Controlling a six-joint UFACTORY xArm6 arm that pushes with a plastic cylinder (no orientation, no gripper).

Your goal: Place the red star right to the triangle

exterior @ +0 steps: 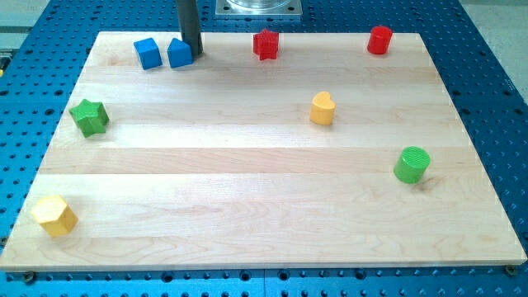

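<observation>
The red star [266, 44] lies near the view's top edge of the wooden board [264, 206], a little right of centre. Two blue blocks sit at the view's top left: a blue cube [148, 53] and, right of it, a blue block [179, 53] that looks like the triangle. My tip [195, 53] stands at the right side of that blue block, touching or almost touching it. The red star is well to the right of my tip.
A red cylinder [379, 40] is at the view's top right. A yellow heart [322, 108] is right of centre. A green cylinder [412, 164] is at the right. A green star [89, 116] is at the left. A yellow hexagon [54, 215] is at the bottom left.
</observation>
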